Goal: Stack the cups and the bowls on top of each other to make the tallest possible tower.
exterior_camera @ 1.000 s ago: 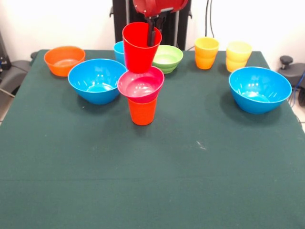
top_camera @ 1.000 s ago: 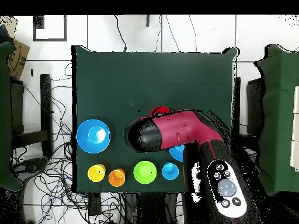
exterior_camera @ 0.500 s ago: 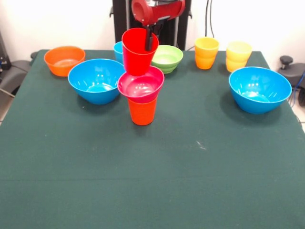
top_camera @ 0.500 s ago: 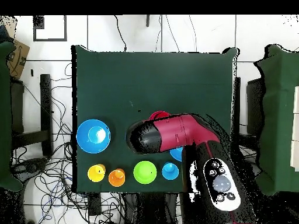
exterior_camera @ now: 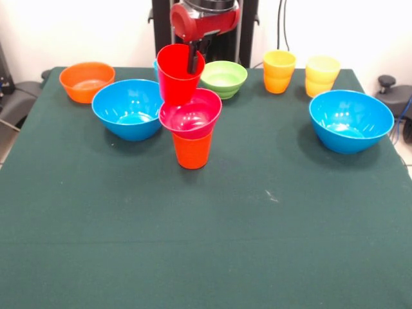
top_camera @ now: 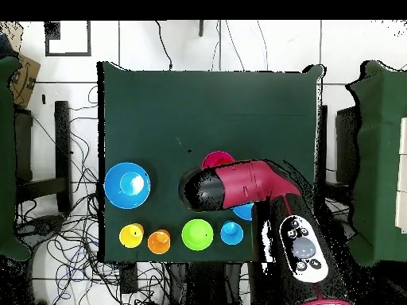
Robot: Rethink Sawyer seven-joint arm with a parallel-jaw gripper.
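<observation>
My gripper (exterior_camera: 192, 63) is shut on the red cup (exterior_camera: 177, 77), with one dark finger inside its rim. The cup hangs tilted, and its base shows at the far left rim of the pink-red bowl (exterior_camera: 190, 116). That bowl rests on an orange cup (exterior_camera: 192, 151), a small tower mid-table. I cannot tell whether the red cup touches the bowl. In the overhead view the arm's red and black head (top_camera: 226, 187) covers most of the pink-red bowl (top_camera: 216, 160), and the red cup is hidden.
A blue bowl (exterior_camera: 131, 108) sits left of the tower and another blue bowl (exterior_camera: 351, 120) at the right. Along the far edge stand an orange bowl (exterior_camera: 86, 81), a lime-green bowl (exterior_camera: 223, 78), a yellow-orange cup (exterior_camera: 279, 71) and a pale yellow cup (exterior_camera: 322, 75).
The gripper has carried the red cup downward and a little left in the front view, so its base now meets the pink-red bowl's rim line. Nothing else moved.
</observation>
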